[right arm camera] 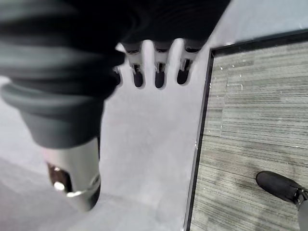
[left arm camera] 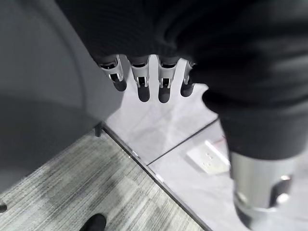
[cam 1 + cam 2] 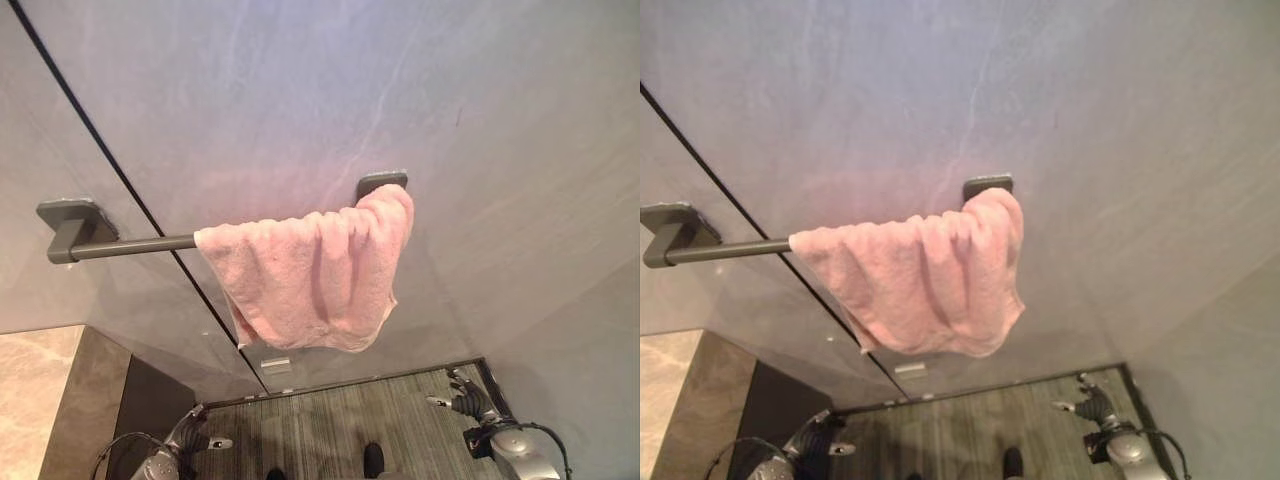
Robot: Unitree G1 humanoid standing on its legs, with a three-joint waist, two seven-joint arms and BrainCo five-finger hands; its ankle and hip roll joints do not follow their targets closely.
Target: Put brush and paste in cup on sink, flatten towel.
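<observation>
Still, towel (image 3: 315, 275) hangs bunched at the right end of the bar (image 3: 130, 245), mid-frame. Left hand (image 3: 190, 436) and right hand (image 3: 470, 400) sit low at bottom edge, fingers relaxed, empty. Risk: one-sided tug slides it off the bar.

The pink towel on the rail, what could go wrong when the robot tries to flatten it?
The pink towel is bunched toward one end of the rail, so a sideways tug might slide it off rather than spread it. Both the left hand and the right hand hang low, open and empty, so each needs a long reach up.
</observation>
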